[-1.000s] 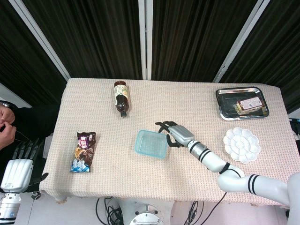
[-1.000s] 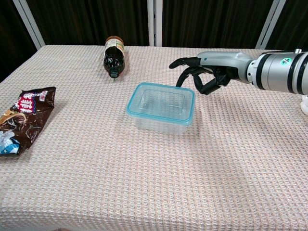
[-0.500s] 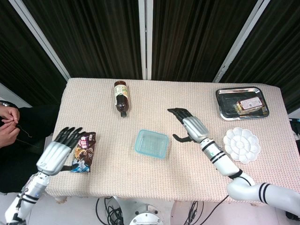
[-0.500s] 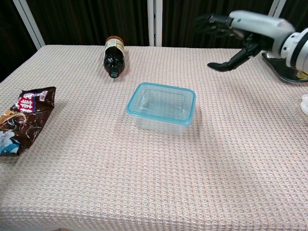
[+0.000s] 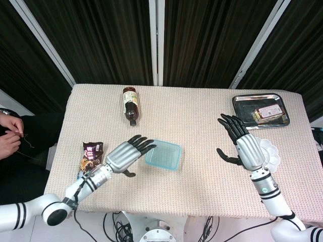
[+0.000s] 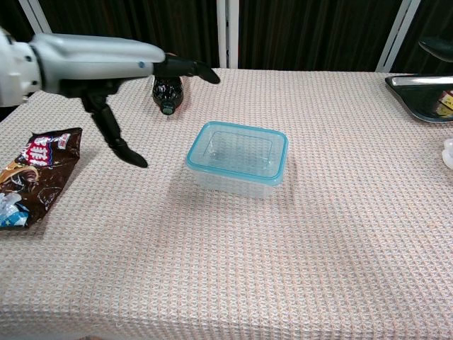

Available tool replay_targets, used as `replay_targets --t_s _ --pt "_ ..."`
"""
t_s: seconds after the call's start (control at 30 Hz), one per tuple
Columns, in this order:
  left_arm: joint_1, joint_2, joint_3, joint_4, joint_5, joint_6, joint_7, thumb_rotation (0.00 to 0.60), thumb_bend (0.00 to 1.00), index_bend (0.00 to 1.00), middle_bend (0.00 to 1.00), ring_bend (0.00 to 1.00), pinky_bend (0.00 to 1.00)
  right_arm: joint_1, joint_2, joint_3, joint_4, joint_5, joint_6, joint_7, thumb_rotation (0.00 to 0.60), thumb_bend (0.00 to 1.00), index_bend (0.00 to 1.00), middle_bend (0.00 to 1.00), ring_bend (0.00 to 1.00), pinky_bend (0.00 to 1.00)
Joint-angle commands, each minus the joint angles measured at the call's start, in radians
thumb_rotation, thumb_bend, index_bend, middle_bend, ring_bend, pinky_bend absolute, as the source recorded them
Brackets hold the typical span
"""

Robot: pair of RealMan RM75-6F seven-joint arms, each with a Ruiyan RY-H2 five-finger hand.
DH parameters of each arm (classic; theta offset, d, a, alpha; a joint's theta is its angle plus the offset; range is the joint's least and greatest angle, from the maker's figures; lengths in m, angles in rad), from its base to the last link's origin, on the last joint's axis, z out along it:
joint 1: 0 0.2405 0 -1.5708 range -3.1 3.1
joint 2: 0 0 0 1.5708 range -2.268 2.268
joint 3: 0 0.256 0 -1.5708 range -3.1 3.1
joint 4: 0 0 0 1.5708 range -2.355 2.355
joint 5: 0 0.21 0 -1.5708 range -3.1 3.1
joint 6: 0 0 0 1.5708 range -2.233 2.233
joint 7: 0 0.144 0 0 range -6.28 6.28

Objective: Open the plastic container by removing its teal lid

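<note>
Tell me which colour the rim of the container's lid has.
The lid has a teal rim around a clear centre; the chest view shows it best.

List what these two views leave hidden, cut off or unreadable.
- Right robot hand: chest view's right edge cuts off all but a dark tip.
- Metal tray contents: too small in head view, cropped in chest view.
- Bottle label: too small in head view; left robot hand partly covers it in chest view.
- Snack bag: chest view's left edge cuts it.
</note>
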Motion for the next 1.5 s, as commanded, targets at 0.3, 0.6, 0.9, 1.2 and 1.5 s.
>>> replay_targets --t_s 0.3,0.6,0.9,1.2,1.5 --pt "-0.337 -0.204 0.017 0.127 -0.658 0.040 0.344 0.600 0.04 0.00 0.00 0.00 0.02 -0.020 -0.012 -0.016 0.039 -0.016 0.002 0.039 0.600 0.24 0.00 0.00 0.00 0.00" --pt "-0.450 -0.247 0.057 0.195 -0.867 0.074 0.365 0.600 0.04 0.00 0.00 0.00 0.04 -0.018 -0.022 -0.025 0.047 -0.029 -0.020 0.042 0.600 0.24 0.00 0.00 0.00 0.00" --pt "-0.505 -0.250 0.084 0.207 -0.926 0.073 0.353 0.600 0.04 0.00 0.00 0.00 0.07 -0.018 -0.034 -0.031 0.059 -0.031 -0.037 0.048 0.600 0.24 0.00 0.00 0.00 0.00" --pt "-0.534 -0.239 0.104 0.204 -0.952 0.061 0.319 0.600 0.04 0.00 0.00 0.00 0.09 -0.018 -0.042 -0.039 0.068 -0.033 -0.053 0.051 0.600 0.24 0.00 0.00 0.00 0.00" --pt "-0.558 -0.259 0.115 0.238 -0.973 0.052 0.285 0.600 0.04 0.00 0.05 0.00 0.11 -0.019 -0.053 -0.053 0.067 -0.047 -0.063 0.056 0.600 0.24 0.00 0.00 0.00 0.00"
